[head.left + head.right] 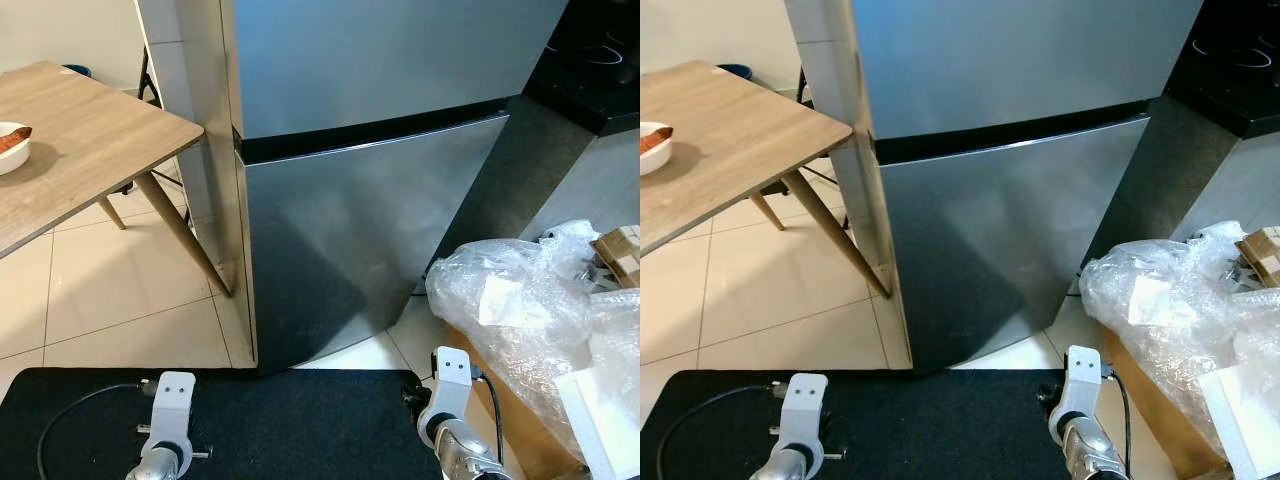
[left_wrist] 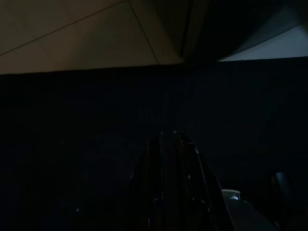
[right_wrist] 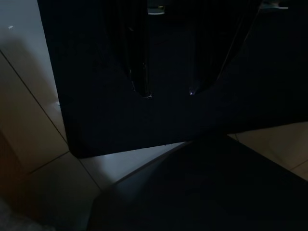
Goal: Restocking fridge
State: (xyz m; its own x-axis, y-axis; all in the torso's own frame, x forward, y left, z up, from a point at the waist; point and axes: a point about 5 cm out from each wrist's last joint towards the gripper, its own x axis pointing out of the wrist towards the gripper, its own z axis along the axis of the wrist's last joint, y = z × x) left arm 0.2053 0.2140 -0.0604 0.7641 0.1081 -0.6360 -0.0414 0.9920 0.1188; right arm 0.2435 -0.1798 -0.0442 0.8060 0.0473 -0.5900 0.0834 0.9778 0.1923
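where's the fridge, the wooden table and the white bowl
fridge (image 1: 370,240), left eye view, lower door front
wooden table (image 1: 90,140), left eye view, bare tabletop
white bowl (image 1: 10,155), left eye view, outer wall

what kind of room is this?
Most likely a home kitchen or dining corner: a tall grey two-door fridge, both doors shut, a light wooden table beside it, and a black cooktop.

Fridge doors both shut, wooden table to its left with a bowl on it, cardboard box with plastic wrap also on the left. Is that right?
Not quite. The box with plastic wrap sits to the fridge's right, as the left eye view shows. Doors shut, table and bowl on the left: correct.
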